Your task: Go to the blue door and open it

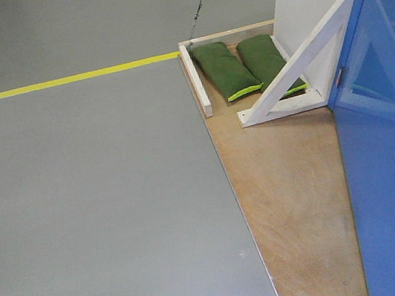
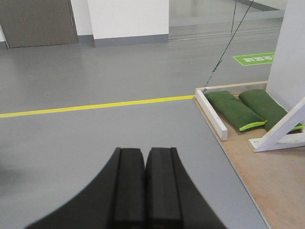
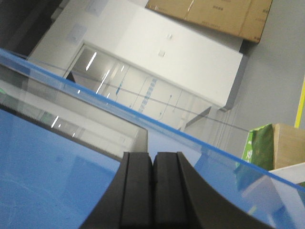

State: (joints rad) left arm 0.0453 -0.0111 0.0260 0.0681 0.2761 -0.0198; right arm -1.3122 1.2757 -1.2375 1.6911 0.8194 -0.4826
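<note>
The blue door (image 1: 394,193) fills the right edge of the front view, standing on a wooden base. A small metal fitting (image 1: 339,76) shows on its left edge. Its handle and lock are out of view. In the right wrist view the glossy blue door surface (image 3: 47,171) lies close in front of my right gripper (image 3: 152,160), which is shut and empty. I cannot tell if it touches the door. My left gripper (image 2: 145,157) is shut and empty, held above the grey floor to the left of the base.
A wooden base board (image 1: 293,193) lies by the door. On it are two green sandbags (image 1: 224,69), a white triangular brace (image 1: 297,66) and a white rail (image 1: 196,81). A yellow floor line (image 1: 61,81) runs left. A thin cable (image 2: 228,43) rises from the base corner.
</note>
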